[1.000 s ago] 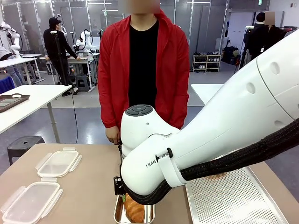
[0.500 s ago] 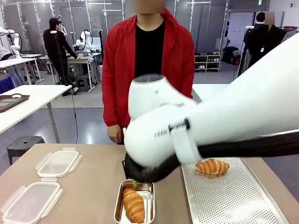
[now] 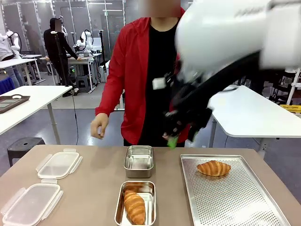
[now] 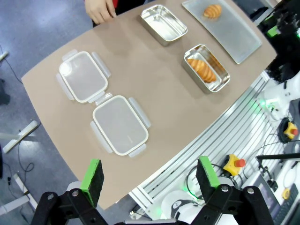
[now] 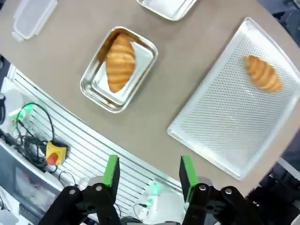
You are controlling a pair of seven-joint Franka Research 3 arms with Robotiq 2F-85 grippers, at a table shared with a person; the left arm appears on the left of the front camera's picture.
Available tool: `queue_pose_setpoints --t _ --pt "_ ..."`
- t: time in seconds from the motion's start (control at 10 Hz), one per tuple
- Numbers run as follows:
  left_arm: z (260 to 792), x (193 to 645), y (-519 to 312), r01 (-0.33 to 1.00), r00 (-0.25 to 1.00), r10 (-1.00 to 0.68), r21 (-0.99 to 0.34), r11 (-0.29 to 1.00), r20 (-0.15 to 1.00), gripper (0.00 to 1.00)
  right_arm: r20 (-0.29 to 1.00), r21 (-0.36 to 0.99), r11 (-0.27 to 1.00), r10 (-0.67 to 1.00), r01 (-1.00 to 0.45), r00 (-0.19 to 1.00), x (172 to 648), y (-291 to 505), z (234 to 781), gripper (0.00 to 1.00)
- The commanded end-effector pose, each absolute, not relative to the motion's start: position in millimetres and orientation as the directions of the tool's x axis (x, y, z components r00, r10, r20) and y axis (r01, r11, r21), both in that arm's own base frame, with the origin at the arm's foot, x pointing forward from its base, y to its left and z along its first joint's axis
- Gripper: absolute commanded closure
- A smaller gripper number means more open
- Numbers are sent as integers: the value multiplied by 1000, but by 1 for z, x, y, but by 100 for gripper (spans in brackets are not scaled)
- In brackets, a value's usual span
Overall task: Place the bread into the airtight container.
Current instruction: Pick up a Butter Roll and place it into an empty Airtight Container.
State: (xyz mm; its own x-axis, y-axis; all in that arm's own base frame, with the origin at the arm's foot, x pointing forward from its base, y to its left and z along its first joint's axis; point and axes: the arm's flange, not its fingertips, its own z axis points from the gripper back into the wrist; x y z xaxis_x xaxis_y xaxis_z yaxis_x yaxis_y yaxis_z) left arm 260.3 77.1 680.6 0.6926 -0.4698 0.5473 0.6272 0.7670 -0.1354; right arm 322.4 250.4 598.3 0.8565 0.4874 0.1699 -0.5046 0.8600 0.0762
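Green-padded and spread apart, the right end effector [image 5: 149,173] is open and holds nothing. It hangs high over the near edge of the tabletop [image 5: 187,79]. Below it, a croissant [image 5: 120,62] lies lengthwise inside the near steel container [image 5: 93,93]. Beside that container, a perforated tray [image 5: 220,122] carries a second croissant [image 5: 263,73] near the middle of its far edge, well apart from the first. The left end effector [image 4: 150,174] is also open and empty, fingers wide, raised off the tabletop's left end. From its view, a clear lid [image 4: 119,124] and a second clear lid [image 4: 83,77] lie flat just beside each other, well apart from the steel containers. An empty steel container [image 3: 138,161] sits just beyond the filled one. At the far edge is the person's hand [image 3: 99,128] — blurred, so its pose is unclear
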Motion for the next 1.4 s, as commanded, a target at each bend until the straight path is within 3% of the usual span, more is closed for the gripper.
queue_pose_setpoints --t 0.0,0.1,0.2,0.3,0.4,0.5,0.6,0.7,0.8,0.9,1.0,1.1,1.3 --pt "682 260 77 641 681 -481 -133 756 552 0 252 107 850 478 -515 841 317 205 630 41" --pt "682 260 77 641 681 -481 -133 756 552 0 314 120 856 448 -503 837 310 172 653 51" --pt "682 260 77 641 681 -481 -133 756 552 0 376 142 859 413 -492 830 305 142 670 46" --pt "682 260 77 641 681 -481 -133 756 552 0 428 175 872 351 -458 832 303 113 681 57" --pt "682 260 77 641 681 -481 -133 756 552 0 462 214 885 281 -413 841 304 86 689 52" --pt "682 260 77 641 681 -481 -133 756 552 0 454 223 899 246 -377 856 307 58 693 63" --pt "682 260 77 641 681 -481 -133 756 552 0 448 232 915 200 -329 871 313 38 696 58" --pt "682 260 77 641 681 -481 -133 756 552 0 441 224 928 177 -299 880 321 23 698 69" --pt "682 260 77 641 681 -481 -133 756 552 0 433 198 942 164 -271 886 329 12 701 69" --pt "682 260 77 641 681 -481 -133 756 552 0 423 177 948 170 -265 890 332 2 702 27" --pt "682 260 77 641 681 -481 -133 756 552 0 421 158 947 190 -278 887 334 -8 705 17" --pt "682 260 77 641 681 -481 -133 756 552 0 416 136 942 228 -308 880 335 -14 706 0" --pt "682 260 77 641 681 -481 -133 756 552 0 405 53 937 297 -346 865 333 -20 706 0"
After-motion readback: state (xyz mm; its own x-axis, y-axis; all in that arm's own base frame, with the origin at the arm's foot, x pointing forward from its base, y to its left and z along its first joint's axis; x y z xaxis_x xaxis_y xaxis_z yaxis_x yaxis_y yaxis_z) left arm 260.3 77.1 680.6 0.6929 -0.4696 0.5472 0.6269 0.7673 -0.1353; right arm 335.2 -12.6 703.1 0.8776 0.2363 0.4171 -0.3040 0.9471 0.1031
